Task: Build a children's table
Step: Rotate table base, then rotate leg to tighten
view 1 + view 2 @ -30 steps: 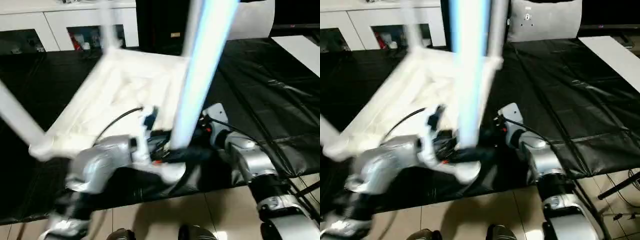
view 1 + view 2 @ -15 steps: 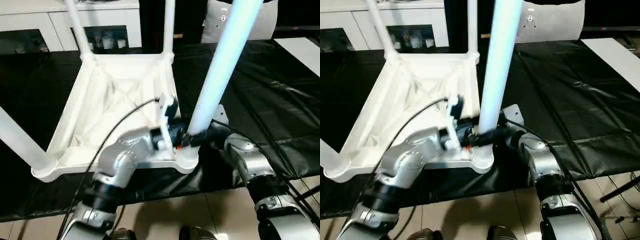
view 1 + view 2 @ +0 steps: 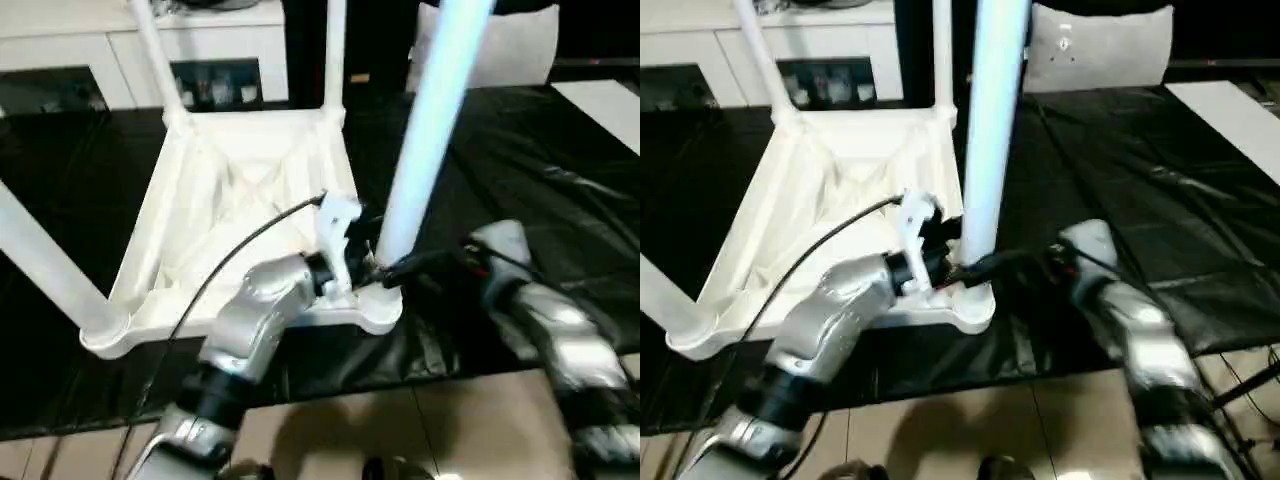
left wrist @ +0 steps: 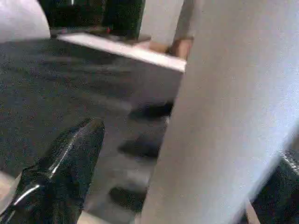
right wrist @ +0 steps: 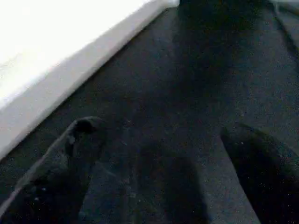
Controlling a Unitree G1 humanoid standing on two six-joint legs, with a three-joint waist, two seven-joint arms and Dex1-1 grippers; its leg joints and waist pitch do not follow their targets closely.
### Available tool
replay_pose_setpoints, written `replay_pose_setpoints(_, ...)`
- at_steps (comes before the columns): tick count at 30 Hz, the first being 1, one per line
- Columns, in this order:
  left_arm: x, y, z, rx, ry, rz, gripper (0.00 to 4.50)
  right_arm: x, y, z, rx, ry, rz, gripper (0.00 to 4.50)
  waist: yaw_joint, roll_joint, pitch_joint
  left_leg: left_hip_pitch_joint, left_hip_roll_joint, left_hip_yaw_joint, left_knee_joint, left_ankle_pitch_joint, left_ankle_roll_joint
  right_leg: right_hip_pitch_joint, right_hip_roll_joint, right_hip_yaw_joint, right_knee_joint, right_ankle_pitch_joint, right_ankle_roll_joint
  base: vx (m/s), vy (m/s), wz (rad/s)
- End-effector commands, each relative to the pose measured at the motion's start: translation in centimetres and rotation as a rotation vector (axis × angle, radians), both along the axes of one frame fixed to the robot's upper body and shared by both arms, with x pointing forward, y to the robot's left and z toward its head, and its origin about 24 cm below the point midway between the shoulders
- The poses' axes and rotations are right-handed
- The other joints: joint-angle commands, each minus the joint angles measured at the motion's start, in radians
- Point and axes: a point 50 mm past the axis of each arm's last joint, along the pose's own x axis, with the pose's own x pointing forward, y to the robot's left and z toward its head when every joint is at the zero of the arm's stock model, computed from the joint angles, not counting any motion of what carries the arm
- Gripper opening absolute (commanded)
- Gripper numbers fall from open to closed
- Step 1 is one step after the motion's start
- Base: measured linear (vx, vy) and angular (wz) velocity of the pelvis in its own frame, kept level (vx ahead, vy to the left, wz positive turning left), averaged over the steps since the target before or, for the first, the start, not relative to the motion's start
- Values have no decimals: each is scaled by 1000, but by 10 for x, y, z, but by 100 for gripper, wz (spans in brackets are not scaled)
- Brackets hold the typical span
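White table top upside down on black worktop; four legs socketed. Both grippers open by 5 o'clock leg. Remaining: likely flip upright.

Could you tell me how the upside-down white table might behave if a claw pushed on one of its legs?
The table would probably slide on the smooth black cover. Its hollow ribbed top looks light. The near leg stands tall, so a high push might tip it.

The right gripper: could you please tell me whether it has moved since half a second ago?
Yes. The right gripper has pulled back from the near leg, away from the corner socket, to the right.
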Motion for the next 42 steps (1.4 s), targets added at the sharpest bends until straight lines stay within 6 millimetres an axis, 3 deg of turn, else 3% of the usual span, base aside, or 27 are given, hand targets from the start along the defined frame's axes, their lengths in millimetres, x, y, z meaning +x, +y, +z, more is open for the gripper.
replay_pose_setpoints(1, -3, 22, -18, 92, 17, -9, 442, -1, -1, 23, -21, -99, 38, 450, 11, -27, -83, 5, 43, -29, -64, -241, 92, 50, -62, 43, -103, -564, -44, 0, 0, 0)
replay_pose_setpoints(2, -3, 28, -22, 131, 4, -23, 442, -2, -2, 25, -46, -115, 39, 450, 6, -21, -81, 5, 43, -31, -67, -254, 83, 46, -60, 39, -104, -591, -35, 0, 0, 0)
replay_pose_setpoints(3, -3, 30, -23, 151, -2, -30, 442, -3, -2, 26, -45, -113, 46, 450, 6, -24, -80, 9, 41, -30, -66, -261, 78, 41, -60, 39, -110, -607, -28, 0, 0, 0)
replay_pose_setpoints(4, -4, 35, -25, 188, -15, -53, 442, -6, -1, 28, -32, -95, 81, 450, 7, -18, -77, 19, 38, -27, -61, -285, 71, 34, -60, 37, -117, -636, -29, 0, 0, 0)
replay_pose_setpoints(5, -4, 40, -26, 219, -16, -87, 442, -9, -1, 28, -28, -67, 121, 450, 7, -20, -74, 16, 39, -30, -65, -293, 71, 38, -59, 36, -117, -645, -25, 0, 0, 0)
replay_pose_setpoints(7, -3, 49, -27, 276, -20, -128, 442, -15, 0, 29, -27, -23, 208, 450, 11, -17, -73, 21, 43, -33, -68, -313, 67, 35, -62, 37, -118, -658, -19, 0, 0, 0)
replay_pose_setpoints(11, 5, 65, -27, 436, -56, -177, 406, -26, -6, 30, -106, 41, 314, 450, 19, -13, -72, 19, 49, -37, -75, -318, 63, 38, -64, 40, -114, -615, -29, 0, 0, 0)
replay_pose_setpoints(13, 6, 66, -27, 445, -57, -182, 384, -28, -7, 30, -120, 52, 329, 450, 22, -15, -73, 12, 50, -37, -77, -302, 64, 45, -70, 43, -109, -585, -41, 0, 0, 0)
replay_pose_setpoints(18, 9, 69, -27, 491, -37, -230, 332, -35, -13, 35, -145, 82, 369, 450, 30, -18, -72, 12, 49, -32, -74, -271, 79, 45, -73, 46, -104, -545, -77, 0, 0, 0)
replay_pose_setpoints(31, 8, 74, -26, 514, 36, -277, 231, -37, -11, 37, -143, 109, 402, 450, 31, -13, -68, 13, 53, -34, -77, -272, 78, 47, -74, 44, -104, -540, -94, 0, 0, 0)
replay_pose_setpoints(42, 4, 73, -28, 559, 16, -291, 135, -26, 6, 42, -144, 55, 458, 450, 27, -14, -66, 15, 54, -35, -78, -287, 67, 43, -76, 44, -106, -566, -89, 0, 0, 0)
